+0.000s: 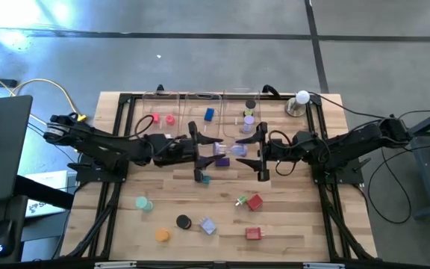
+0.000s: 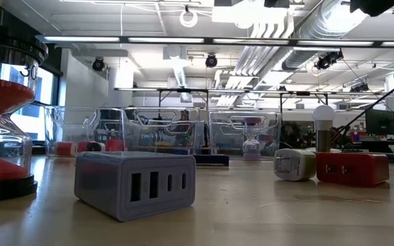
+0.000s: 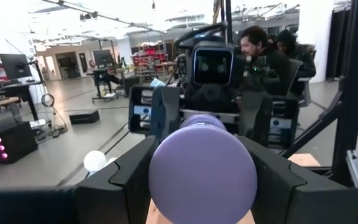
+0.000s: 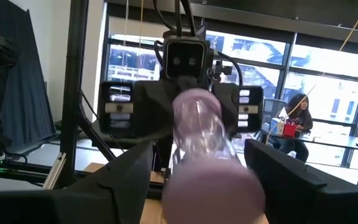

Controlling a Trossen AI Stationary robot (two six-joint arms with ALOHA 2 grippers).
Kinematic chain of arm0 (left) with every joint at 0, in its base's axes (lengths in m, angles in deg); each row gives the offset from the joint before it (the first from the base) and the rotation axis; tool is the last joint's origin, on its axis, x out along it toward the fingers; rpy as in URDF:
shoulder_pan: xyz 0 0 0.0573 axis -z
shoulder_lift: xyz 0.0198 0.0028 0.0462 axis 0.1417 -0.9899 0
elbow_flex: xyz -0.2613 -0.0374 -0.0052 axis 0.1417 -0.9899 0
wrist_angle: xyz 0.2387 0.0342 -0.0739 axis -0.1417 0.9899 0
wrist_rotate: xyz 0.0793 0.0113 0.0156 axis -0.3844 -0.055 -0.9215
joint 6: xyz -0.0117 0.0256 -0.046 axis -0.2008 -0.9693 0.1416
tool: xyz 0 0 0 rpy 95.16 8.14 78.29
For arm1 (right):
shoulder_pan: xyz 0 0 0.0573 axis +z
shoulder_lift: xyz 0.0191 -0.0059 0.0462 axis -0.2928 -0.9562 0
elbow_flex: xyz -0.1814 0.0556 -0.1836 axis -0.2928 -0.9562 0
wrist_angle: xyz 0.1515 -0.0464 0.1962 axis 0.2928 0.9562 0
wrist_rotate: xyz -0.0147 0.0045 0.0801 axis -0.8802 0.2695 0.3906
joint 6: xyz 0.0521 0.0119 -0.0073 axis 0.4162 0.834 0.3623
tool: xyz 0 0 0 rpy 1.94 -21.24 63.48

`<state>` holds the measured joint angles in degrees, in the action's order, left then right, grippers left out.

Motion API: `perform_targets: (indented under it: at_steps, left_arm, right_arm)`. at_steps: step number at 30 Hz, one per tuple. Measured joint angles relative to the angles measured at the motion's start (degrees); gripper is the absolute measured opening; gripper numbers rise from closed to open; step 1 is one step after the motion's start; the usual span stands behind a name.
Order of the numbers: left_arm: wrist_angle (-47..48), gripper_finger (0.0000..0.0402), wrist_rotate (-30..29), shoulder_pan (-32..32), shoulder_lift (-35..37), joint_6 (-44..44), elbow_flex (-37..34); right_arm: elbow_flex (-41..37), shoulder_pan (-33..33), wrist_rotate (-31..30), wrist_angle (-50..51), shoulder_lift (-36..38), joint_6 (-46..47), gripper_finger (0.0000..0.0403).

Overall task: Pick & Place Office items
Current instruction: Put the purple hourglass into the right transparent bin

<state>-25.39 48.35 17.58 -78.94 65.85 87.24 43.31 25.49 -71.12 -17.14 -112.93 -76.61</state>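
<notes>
Both arms meet over the table's middle, with a purple hourglass (image 1: 230, 149) lying level between them, lifted clear. My left gripper (image 1: 213, 152) is shut on one purple end (image 3: 202, 171). My right gripper (image 1: 246, 152) faces it from the table's right. It is open, its fingers (image 4: 126, 180) standing on either side of the other end (image 4: 213, 186), with a thin gap showing on one side. The clear glass body (image 4: 197, 124) runs toward the left gripper. Other coloured pieces lie on the near half, such as a red block (image 1: 254, 202) and a black disc (image 1: 184, 222). My left gripper pinches the hourglass by its round purple end cap (image 3: 202, 171), one finger (image 3: 129, 183) on each side of the rim. The fingers come level from the table's left. The hourglass lies level, clear of the table, pointing toward the right gripper.
Three clear trays (image 1: 204, 101) line the far edge, holding red, pink, blue, purple and black pieces. A white ball on a metal base (image 1: 302, 97) stands far right. A purple block (image 1: 221, 160) and a teal piece (image 1: 205, 179) lie under the grippers. A black frame (image 1: 125, 119) edges the table.
</notes>
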Motion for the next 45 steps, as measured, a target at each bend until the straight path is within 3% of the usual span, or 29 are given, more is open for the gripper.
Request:
perform_targets:
  at_steps: [41, 45]
  left_arm:
    - [-4.66, 0.0191, 1.06, -0.24, -1.25, -2.79, -0.04]
    - [-4.61, 0.0191, 1.18, -0.24, -1.25, -2.75, -0.04]
  right_arm:
    - [0.0, 0.05, -3.19, 4.72, 0.0, -0.02, 0.0244]
    - [0.0, 0.04, -3.25, 4.67, 0.0, -0.02, 0.0224]
